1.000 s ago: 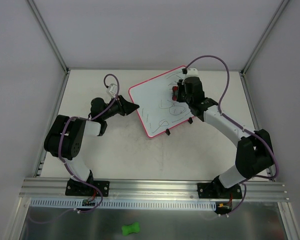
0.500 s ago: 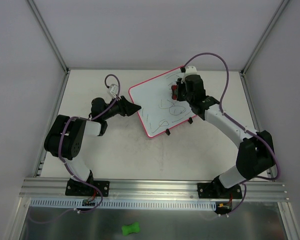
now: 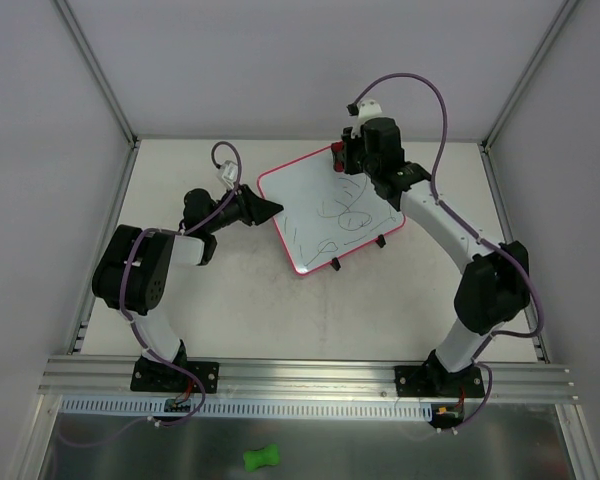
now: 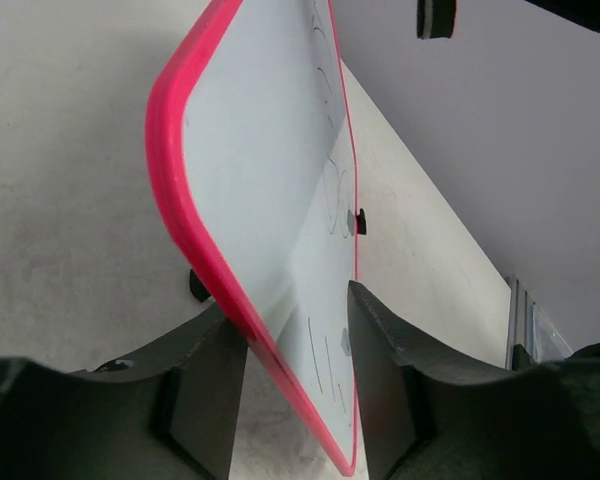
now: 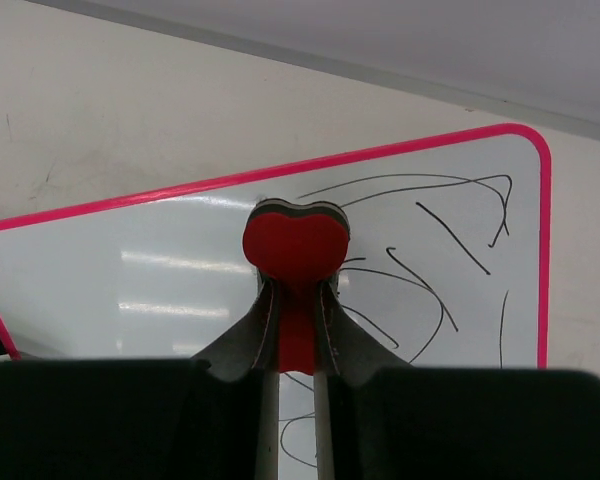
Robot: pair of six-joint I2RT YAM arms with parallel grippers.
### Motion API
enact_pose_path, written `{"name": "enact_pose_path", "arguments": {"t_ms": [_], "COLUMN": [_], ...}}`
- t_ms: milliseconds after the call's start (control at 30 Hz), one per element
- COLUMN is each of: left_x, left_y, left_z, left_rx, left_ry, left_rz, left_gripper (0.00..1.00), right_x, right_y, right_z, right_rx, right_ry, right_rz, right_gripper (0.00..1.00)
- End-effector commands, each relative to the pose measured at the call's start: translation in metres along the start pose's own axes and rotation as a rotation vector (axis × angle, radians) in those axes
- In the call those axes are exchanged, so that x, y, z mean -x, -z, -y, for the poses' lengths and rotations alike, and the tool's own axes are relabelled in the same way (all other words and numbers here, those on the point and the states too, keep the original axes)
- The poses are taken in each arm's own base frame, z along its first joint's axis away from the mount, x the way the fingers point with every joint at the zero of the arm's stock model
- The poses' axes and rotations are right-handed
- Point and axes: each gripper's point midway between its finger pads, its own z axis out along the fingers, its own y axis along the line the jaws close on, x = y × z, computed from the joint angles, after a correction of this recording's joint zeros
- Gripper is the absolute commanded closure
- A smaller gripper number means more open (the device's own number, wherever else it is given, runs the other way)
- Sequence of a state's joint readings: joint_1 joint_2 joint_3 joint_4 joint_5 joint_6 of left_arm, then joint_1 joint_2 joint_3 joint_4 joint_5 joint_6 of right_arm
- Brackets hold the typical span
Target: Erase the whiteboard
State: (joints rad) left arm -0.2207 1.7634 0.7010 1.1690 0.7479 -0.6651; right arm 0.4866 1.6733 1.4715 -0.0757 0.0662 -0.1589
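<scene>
The whiteboard (image 3: 315, 215) lies tilted on the table, pink-framed, with dark scribbles across its middle and right. My right gripper (image 3: 346, 160) hovers at the board's far edge, shut on a red eraser (image 3: 338, 158). In the right wrist view the eraser (image 5: 296, 245) sticks out past the gripper (image 5: 297, 290) over the whiteboard (image 5: 160, 280), left of the scribbles. My left gripper (image 3: 270, 211) is at the board's left corner. In the left wrist view the whiteboard (image 4: 265, 150) has its pink edge between the open jaws of the gripper (image 4: 295, 320), one finger on each side.
Two black clips (image 3: 335, 264) (image 3: 380, 241) sit on the board's near edge. A green bone-shaped thing (image 3: 262, 458) lies on the metal shelf in front of the rail. Metal frame posts and grey walls close in the table at the back and sides.
My right gripper carried the eraser from the board's middle up to its far edge, and the scribbles near the far corner are still there. The left jaws have widened around the board's edge.
</scene>
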Motion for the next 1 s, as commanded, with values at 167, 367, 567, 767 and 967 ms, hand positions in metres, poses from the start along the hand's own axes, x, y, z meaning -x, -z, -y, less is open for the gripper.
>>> {"name": "enact_pose_path", "arguments": {"t_ms": [167, 367, 567, 767, 967], "left_x": [0.017, 0.013, 0.009, 0.006, 0.005], "left_y": [-0.004, -0.004, -0.001, 0.002, 0.002], "left_z": [0.010, 0.007, 0.004, 0.002, 0.002], "left_rx": [-0.061, -0.063, -0.058, -0.053, -0.052], "left_ry": [-0.074, -0.039, -0.026, -0.033, -0.039], "left_rz": [0.023, 0.009, 0.001, -0.003, -0.006], "left_gripper": [0.82, 1.00, 1.00, 1.00, 1.00], "right_x": [0.018, 0.014, 0.012, 0.004, -0.007], "right_y": [-0.027, -0.038, -0.045, -0.056, -0.069], "right_z": [-0.004, -0.004, -0.011, -0.004, 0.008], "right_rx": [0.041, 0.043, 0.092, 0.064, -0.004], "right_ry": [0.061, 0.068, 0.103, 0.129, 0.119], "right_rz": [0.004, -0.009, -0.013, -0.033, -0.056], "right_gripper": [1.00, 1.00, 1.00, 1.00, 1.00]}}
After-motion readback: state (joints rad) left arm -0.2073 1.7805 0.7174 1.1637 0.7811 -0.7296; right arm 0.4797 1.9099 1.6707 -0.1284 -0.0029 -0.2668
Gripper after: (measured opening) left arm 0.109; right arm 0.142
